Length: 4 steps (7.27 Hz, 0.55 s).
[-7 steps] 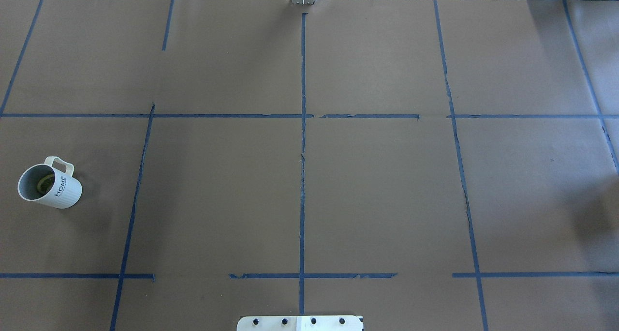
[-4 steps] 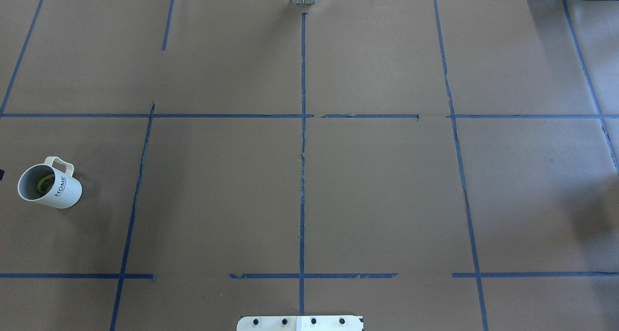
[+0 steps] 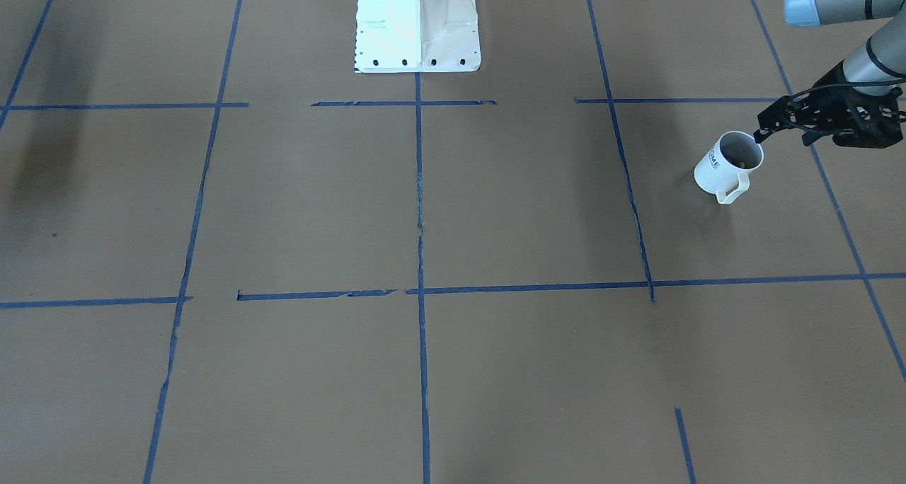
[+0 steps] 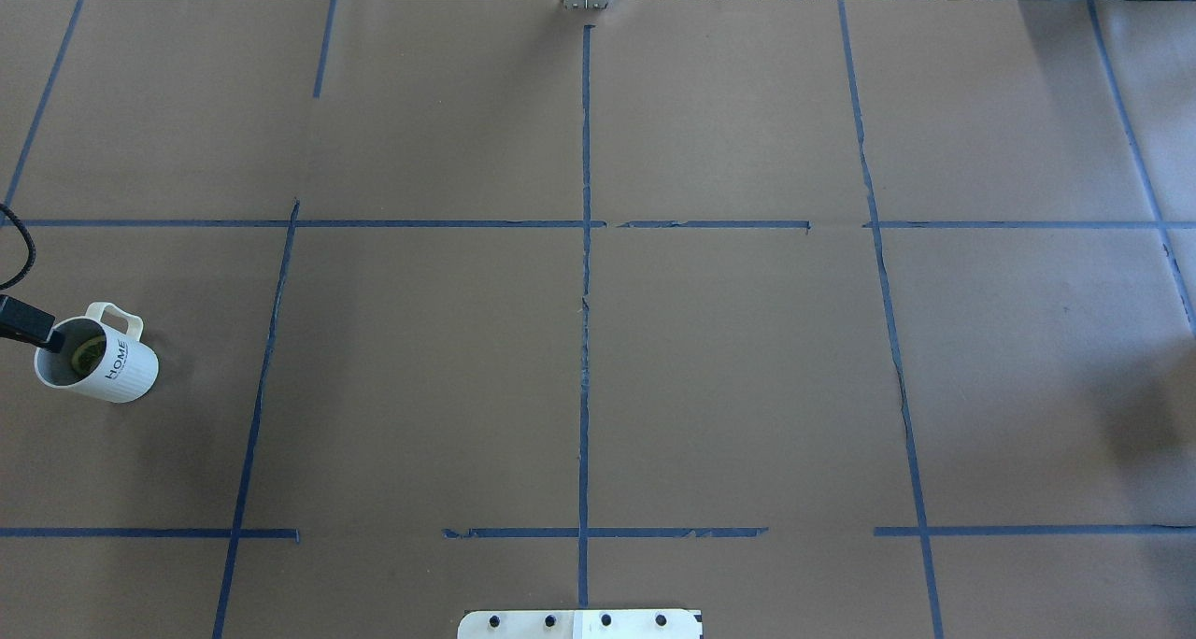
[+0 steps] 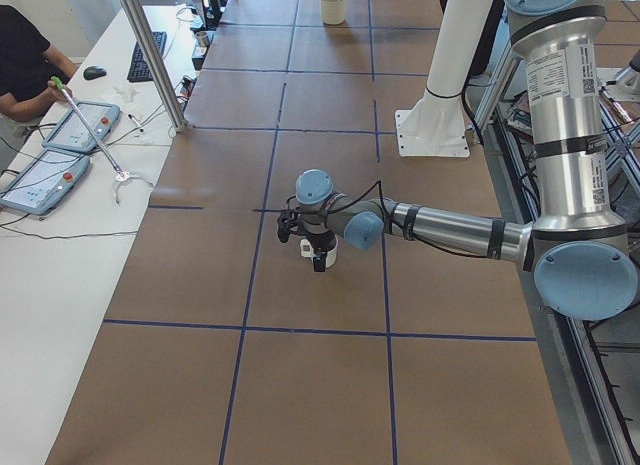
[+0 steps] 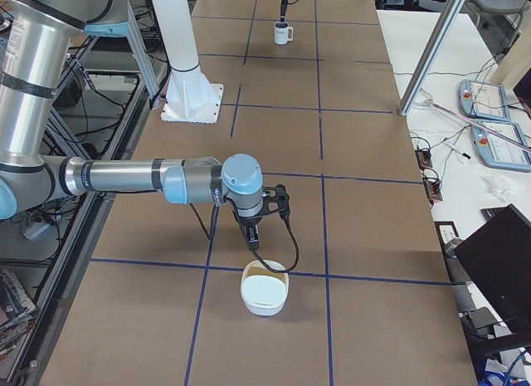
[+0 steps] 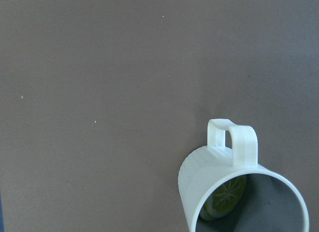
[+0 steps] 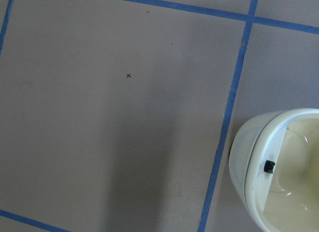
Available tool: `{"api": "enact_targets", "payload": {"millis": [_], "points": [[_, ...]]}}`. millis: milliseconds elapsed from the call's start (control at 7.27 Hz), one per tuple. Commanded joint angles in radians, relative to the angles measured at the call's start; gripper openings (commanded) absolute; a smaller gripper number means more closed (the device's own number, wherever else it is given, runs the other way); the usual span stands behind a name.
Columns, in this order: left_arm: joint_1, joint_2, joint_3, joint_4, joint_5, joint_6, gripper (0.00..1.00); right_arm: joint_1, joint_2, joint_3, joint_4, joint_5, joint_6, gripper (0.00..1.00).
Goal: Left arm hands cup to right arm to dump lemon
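The white cup lettered "HOME" stands upright at the table's left end, handle away from the robot. It also shows in the front view, the right-side view and the left wrist view. A yellow lemon slice lies inside it. My left gripper hangs at the cup's outer rim; it is open. My right gripper shows only in the right-side view, above a bowl; it is open.
A cream bowl sits at the table's right end, also in the right wrist view. The white robot pedestal stands at the near edge. Blue tape lines cross the brown table. An operator sits beyond the far edge.
The left gripper's black finger has come into the overhead view from the left edge and now reaches the cup's rim. The cup has not moved.
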Motion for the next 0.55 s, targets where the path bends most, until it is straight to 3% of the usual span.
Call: {"api": "enact_targets", "payload": {"millis": [0,413], "points": [[0.032,-0.022,0.032,0.0,0.001,0.0,0.88,-0.002,0.0,0.001,0.013,0.0,0.0,1.0],[0.047,-0.022,0.032,0.001,0.002,-0.001,0.14,-0.002,0.0,0.001,0.013,0.0,0.0,1.0]]}}
